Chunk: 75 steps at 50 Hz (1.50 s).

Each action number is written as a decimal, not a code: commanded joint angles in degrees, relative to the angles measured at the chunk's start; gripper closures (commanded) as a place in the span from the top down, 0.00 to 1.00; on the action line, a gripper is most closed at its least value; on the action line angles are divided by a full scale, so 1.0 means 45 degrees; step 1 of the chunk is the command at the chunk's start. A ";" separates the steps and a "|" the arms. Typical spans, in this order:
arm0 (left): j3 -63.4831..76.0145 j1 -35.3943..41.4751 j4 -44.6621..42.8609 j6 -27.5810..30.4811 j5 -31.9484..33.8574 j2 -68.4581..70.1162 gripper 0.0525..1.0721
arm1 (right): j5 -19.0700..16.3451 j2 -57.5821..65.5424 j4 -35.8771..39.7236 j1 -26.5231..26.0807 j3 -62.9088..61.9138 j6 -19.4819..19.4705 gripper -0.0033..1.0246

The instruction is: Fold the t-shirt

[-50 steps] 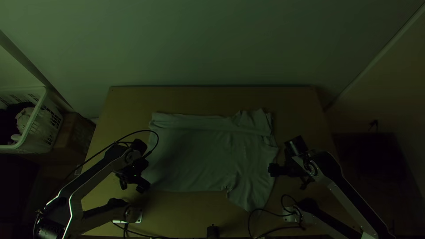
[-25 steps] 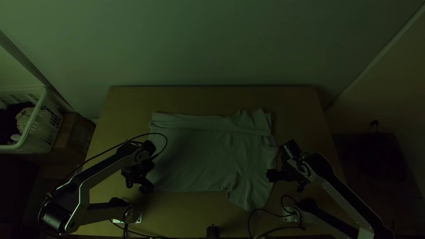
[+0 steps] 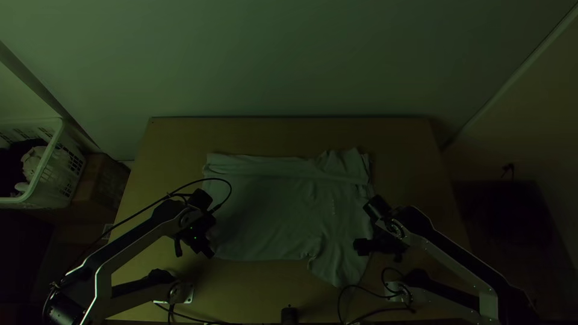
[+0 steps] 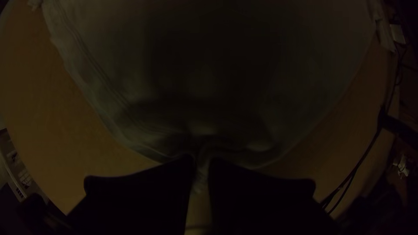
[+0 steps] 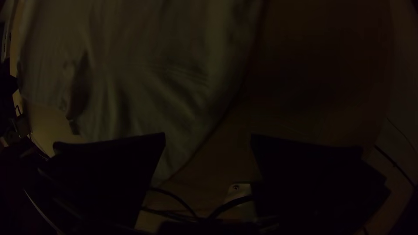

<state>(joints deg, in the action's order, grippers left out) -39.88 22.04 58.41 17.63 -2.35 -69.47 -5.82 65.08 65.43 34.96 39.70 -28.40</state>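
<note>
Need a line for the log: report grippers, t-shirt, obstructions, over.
Left gripper shut on edge of t-shirt. Right gripper open by the near sleeve. T-shirt spread, far side folded inward. Black cable close to sleeve's tip.

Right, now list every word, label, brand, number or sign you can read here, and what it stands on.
None that can be read, so nothing to quote.
T-shirt: a small pale mark, too small and dim to tell whether it is print.
Box: any print is too dim to make out.
Basket: none that I can make out.
</note>
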 commanded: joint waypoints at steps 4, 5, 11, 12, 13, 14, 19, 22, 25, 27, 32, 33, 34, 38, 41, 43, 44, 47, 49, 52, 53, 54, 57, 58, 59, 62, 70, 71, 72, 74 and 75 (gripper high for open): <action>0.0034 -0.0504 -0.0070 0.0341 0.0210 0.0536 0.02 | -0.0366 0.0479 0.0128 0.0590 -0.0385 -0.0739 0.81; -0.0005 -0.0562 -0.0070 0.0341 0.0210 0.0536 0.02 | -0.0463 0.0558 0.0089 0.0590 -0.0405 -0.0739 0.81; -0.0025 -0.0699 -0.0051 0.0360 0.0210 0.0575 0.02 | -0.0795 0.1397 0.0050 0.0590 -0.0385 -0.0680 0.81; -0.0025 -0.0738 -0.0031 0.0380 0.0210 0.0595 0.02 | -0.0834 0.1534 0.0050 0.0590 -0.0366 -0.0661 0.81; -0.0025 -0.0738 -0.0012 0.0360 0.0210 0.0614 0.02 | -0.0932 0.1690 0.0031 0.0590 -0.0366 -0.0622 0.81; -0.0025 -0.0738 0.0008 0.0360 0.0210 0.0634 0.02 | -0.1030 0.1827 0.0031 0.0590 -0.0327 -0.0583 0.79; -0.0025 -0.0777 0.0047 0.0380 0.0210 0.0751 0.02 | -0.1147 0.2042 -0.0497 0.0590 -0.0424 -0.0524 0.68; -0.0005 -0.0855 0.0066 0.0458 0.0210 0.0868 0.02 | -0.1245 0.2081 -0.0887 0.0630 -0.0542 -0.0524 0.65; -0.0005 -0.0973 0.0086 0.0555 0.0210 0.0946 0.02 | -0.1245 0.2315 -0.1258 0.0688 -0.0542 -0.0524 0.57; -0.0025 -0.1090 0.0105 0.0614 0.0210 0.1005 0.02 | -0.1245 0.2472 -0.1532 0.0688 -0.0522 -0.0563 0.53; -0.0084 -0.1402 0.0105 0.0907 0.0210 0.1083 0.02 | -0.1206 0.2784 -0.1708 0.0903 -0.0561 -0.0602 0.43; -0.0103 -0.1441 0.0105 0.0927 0.0210 0.1102 0.02 | -0.1186 0.2823 -0.1708 0.0922 -0.0561 -0.0602 0.42; -0.0123 -0.1461 0.0125 0.0966 0.0210 0.1102 0.02 | -0.1186 0.2843 -0.1727 0.0942 -0.0561 -0.0602 0.40; -0.0240 -0.1695 0.0125 0.1161 0.0210 0.1122 0.02 | -0.0385 0.2725 -0.1903 0.1118 -0.0483 -0.0524 0.13; -0.0337 -0.1773 0.0125 0.1180 0.0210 0.1102 0.02 | 0.0025 0.2393 -0.2040 0.1137 -0.0405 -0.0524 0.03; -0.0416 -0.1852 0.0125 0.1180 0.0210 0.1102 0.02 | 0.0025 0.2081 -0.1962 0.1118 -0.0327 -0.0524 0.03; -0.0474 -0.1930 0.0125 0.1200 0.0210 0.1102 0.02 | 0.0025 0.1944 -0.1962 0.1098 -0.0307 -0.0524 0.03; -0.0630 -0.2086 0.0086 0.1259 0.0288 0.1083 0.02 | 0.0044 0.1593 -0.1805 0.0962 -0.0151 -0.0524 0.03; -0.0689 -0.2203 0.0027 0.1259 0.0346 0.1063 0.02 | 0.0044 0.1378 -0.1649 0.0903 -0.0034 -0.0505 0.03; -0.0787 -0.2398 -0.0012 0.1259 0.0561 0.1044 0.02 | 0.0064 0.1065 -0.1395 0.0669 0.0181 -0.0387 0.03; -0.0826 -0.2398 -0.0012 0.1259 0.0561 0.1024 0.02 | 0.0064 0.0968 -0.1258 0.0551 0.0279 -0.0329 0.03; -0.0865 -0.2398 -0.0031 0.1239 0.0561 0.1005 0.02 | 0.0064 0.0890 -0.1161 0.0454 0.0376 -0.0270 0.03; -0.0943 -0.2457 -0.0149 0.1180 0.0561 0.0966 0.02 | 0.0103 0.0733 -0.0809 0.0278 0.0689 -0.0114 0.03; -0.0962 -0.2457 -0.0188 0.1161 0.0561 0.0966 0.02 | 0.0123 0.0675 -0.0673 0.0180 0.0786 -0.0016 0.03; -0.1002 -0.2457 -0.0207 0.1161 0.0561 0.0966 0.02 | 0.0123 0.0655 -0.0555 0.0063 0.0884 0.0081 0.03; -0.1119 -0.2574 -0.0324 0.1141 0.0581 0.0946 0.02 | 0.0162 0.0597 -0.0282 -0.0367 0.1177 0.0472 0.03; -0.1627 -0.3004 -0.0539 0.1219 0.0639 0.0634 0.02 | 0.0416 0.0694 -0.0145 -0.1753 0.1978 0.1488 0.03; -0.1705 -0.3043 -0.0559 0.1219 0.0678 0.0555 0.02 | 0.0435 0.0753 -0.0145 -0.1870 0.2095 0.1566 0.03; -0.1822 -0.3121 -0.0598 0.1219 0.0698 0.0497 0.02 | 0.0455 0.0811 -0.0145 -0.1988 0.2232 0.1644 0.03; -0.2017 -0.3297 -0.0715 0.1259 0.0796 0.0399 0.02 | 0.0494 0.0948 -0.0145 -0.2163 0.2466 0.1741 0.03; -0.2095 -0.3394 -0.0793 0.1278 0.0893 0.0360 0.02 | 0.0533 0.1026 -0.0145 -0.2222 0.2603 0.1820 0.03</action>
<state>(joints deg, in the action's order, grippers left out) -46.61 8.45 55.72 21.78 0.49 -66.41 -4.49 68.60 63.81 26.57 48.38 -22.48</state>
